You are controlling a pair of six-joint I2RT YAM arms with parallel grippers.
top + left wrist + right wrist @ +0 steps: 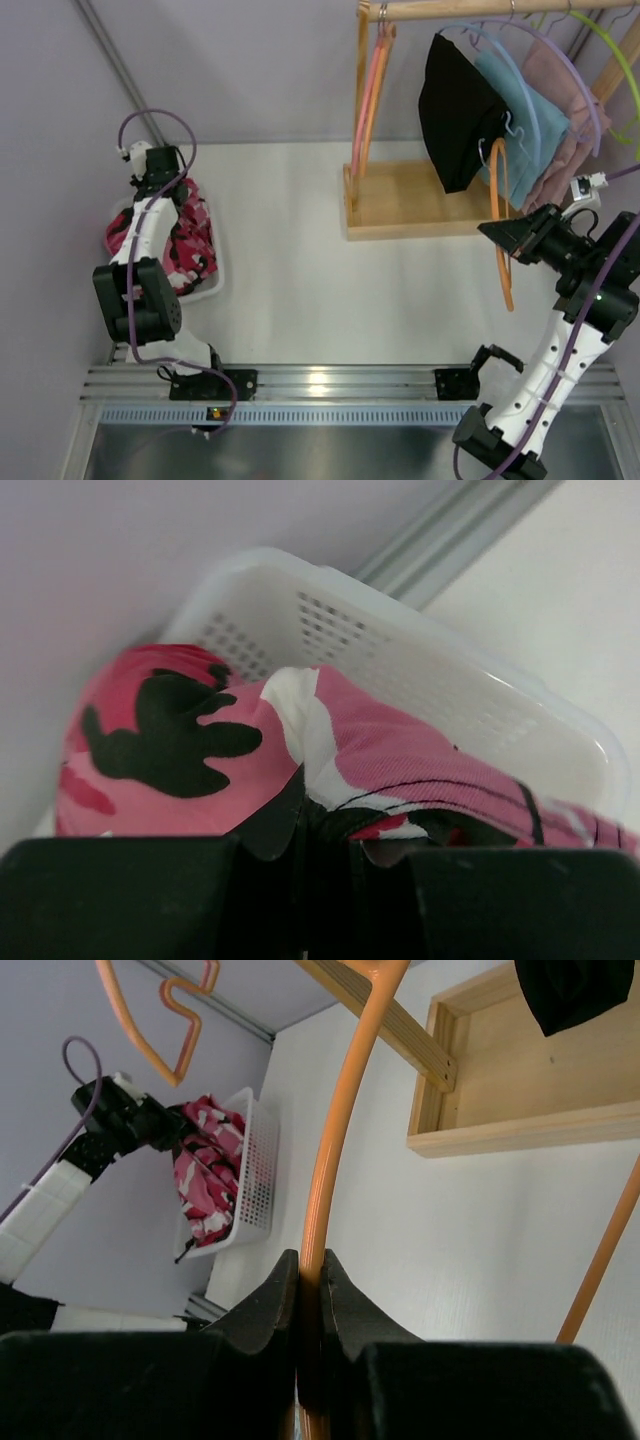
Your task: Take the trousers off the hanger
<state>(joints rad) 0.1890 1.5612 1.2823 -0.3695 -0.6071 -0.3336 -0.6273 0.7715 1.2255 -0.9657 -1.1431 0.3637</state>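
**Clerk:** Left gripper, position and jaws?

**Inspector:** The left gripper [320, 880] is at the left edge of the top view, over the basket [430, 670]. Its jaws are nearly together, pinched on a fold of the camo trousers [390, 765].

**Clerk:** Where do those trousers lie?

**Inspector:** They are heaped in the basket, with the cloth rising above the rim. The basket stands on the table [300, 260] at the left of the frame, close to the wall.

**Clerk:** Right gripper?

**Inspector:** The right gripper [310, 1290] is at the right of the top view, just in front of the rack [400, 205]. Its jaws are clamped on the orange hanger [325, 1180], 1 finger on each side of the wire. The hanger is bare and hangs tilted, with its lower end below the gripper.

**Clerk:** The 2nd garment?

**Inspector:** The black trousers [455, 105] hang from the rack's rail in the upper right of the top view, above the wooden base. A blue garment [540, 110] hangs just to their right, and a mauve garment [565, 150] beyond that. Which hanger carries the black trousers cannot be told. They are apart from both grippers.

**Clerk:** Anything else on the rail?

**Inspector:** 2 end hangers [370, 95], pink and orange, hang at its left end beside the post.
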